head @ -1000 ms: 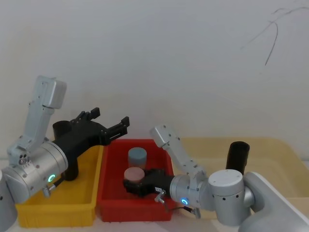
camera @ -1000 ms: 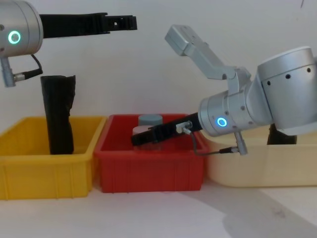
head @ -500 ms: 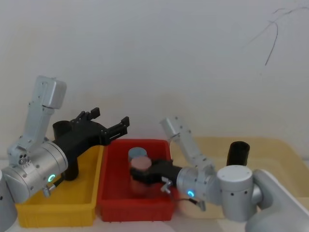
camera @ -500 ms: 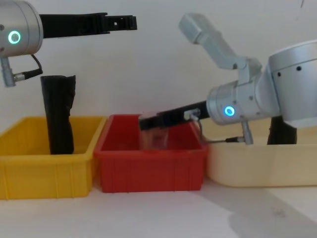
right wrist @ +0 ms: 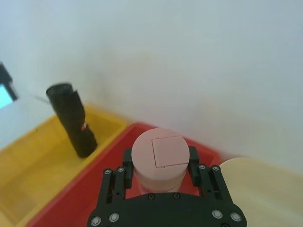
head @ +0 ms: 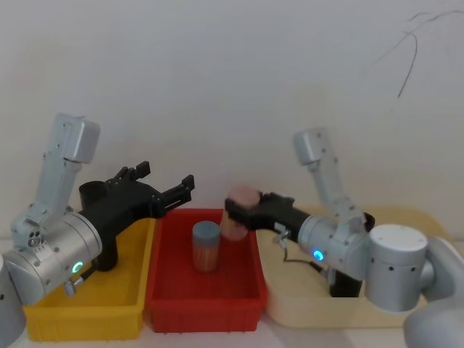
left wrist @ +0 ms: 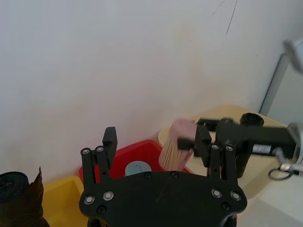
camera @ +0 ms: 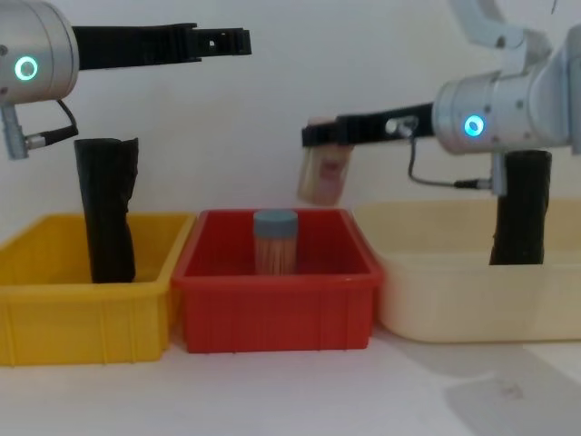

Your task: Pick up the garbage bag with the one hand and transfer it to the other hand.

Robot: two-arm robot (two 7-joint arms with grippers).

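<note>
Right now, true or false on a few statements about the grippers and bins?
1. The right gripper is shut on the pink-capped container, above the red bin. True.
2. The blue-capped container lies in the yellow bin. False: it stands upright in the red bin.
3. The left gripper holds the garbage bag. False: it is open and empty; the bag stands in the yellow bin.
4. A ragged-topped black roll stands in the yellow bin. True.
</note>
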